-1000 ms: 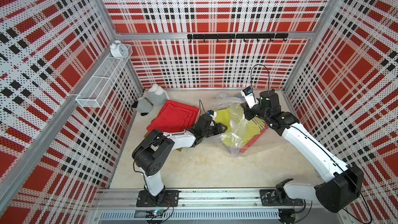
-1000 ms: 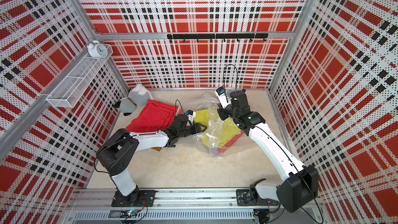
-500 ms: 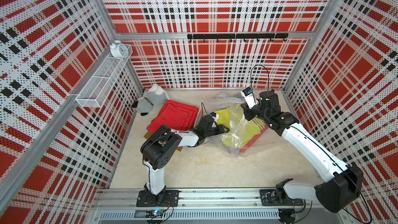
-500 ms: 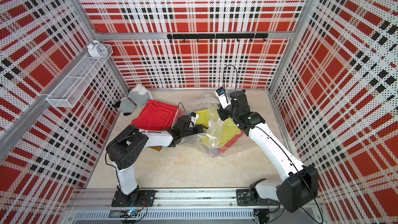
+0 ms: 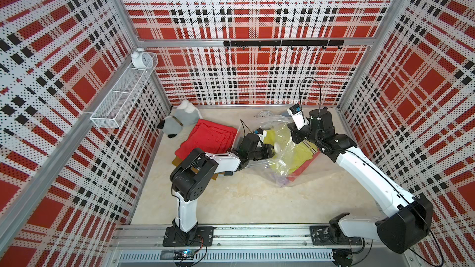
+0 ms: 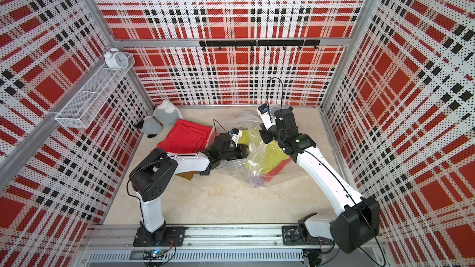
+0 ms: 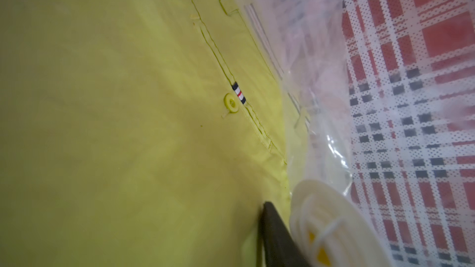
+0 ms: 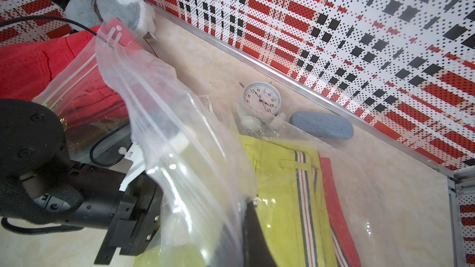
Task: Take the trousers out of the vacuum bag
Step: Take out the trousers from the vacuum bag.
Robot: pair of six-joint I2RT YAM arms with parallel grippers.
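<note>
Left fingers [image 7: 276, 237] deep in the bag mouth, grip unclear; right fingers [image 8: 254, 235] clenched on the film.
Only one dark left finger shows, pressed on the yellow-green trousers [image 7: 128, 124] beside the valve cap [image 7: 334, 227]; its partner is cut off, so grasping or released cannot be told. The right fingers pinch the upper layer of the vacuum bag [image 5: 270, 173]. Inside, the yellow-green pair lies on a red pair [image 8: 339, 214], aslant on the bench [image 5: 244, 201], striped waistband on the right arm's side; the bag mouth faces the left arm. More red trousers [image 5: 208, 137] lie outside by the plush toy [image 5: 180, 122]. Since a second ago the left arm has pushed farther in; the right has stayed.
</note>
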